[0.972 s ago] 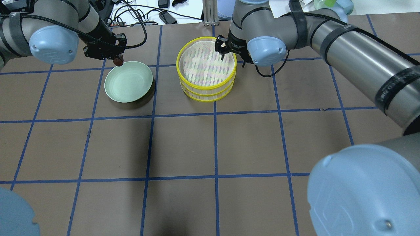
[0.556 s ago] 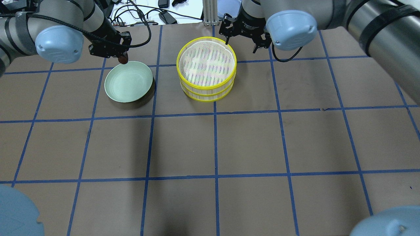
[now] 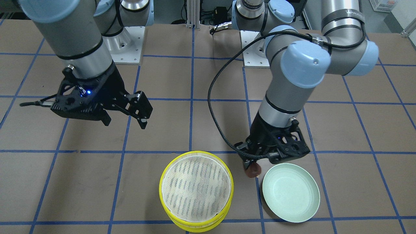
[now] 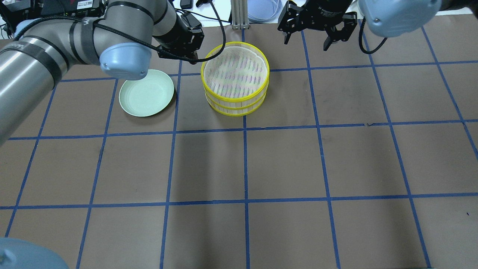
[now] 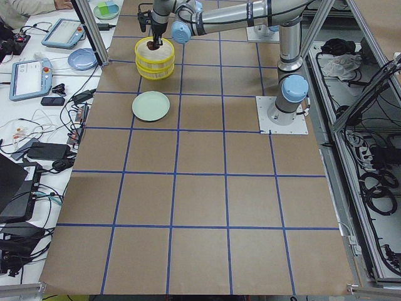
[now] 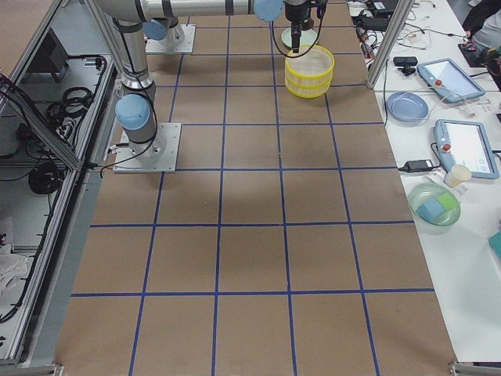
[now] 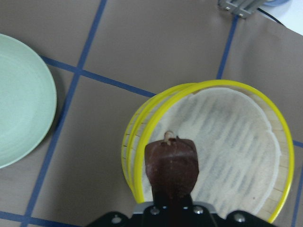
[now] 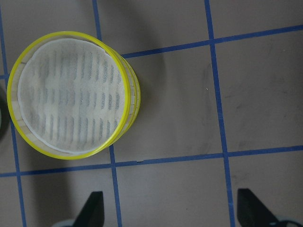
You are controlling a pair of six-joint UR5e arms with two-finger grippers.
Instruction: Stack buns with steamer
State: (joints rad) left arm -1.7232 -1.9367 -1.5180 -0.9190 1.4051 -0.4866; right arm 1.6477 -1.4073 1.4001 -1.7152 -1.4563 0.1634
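The steamer [image 4: 235, 104] is two yellow-rimmed tiers stacked, with a white mesh liner on top and nothing on it. It also shows in the front view [image 3: 196, 152] and the right wrist view [image 8: 135, 101]. My left gripper [image 3: 256, 162] is shut on the dark reddish-brown bun [image 7: 171, 163] and holds it in the air over the steamer's rim [image 7: 135, 156] on the plate side. My right gripper [image 4: 307, 39] is open and empty, raised beyond the steamer's far right. The cream bun is not in view.
A pale-green plate [image 4: 146, 93] with nothing on it lies just left of the steamer; it also shows in the front view [image 3: 291, 193]. Brown table with a blue tape grid. Cables and an aluminium post lie past the far edge.
My left gripper has carried the brown bun rightwards from the plate's far rim to the steamer's edge. My right gripper has drawn back and right, away from the steamer.
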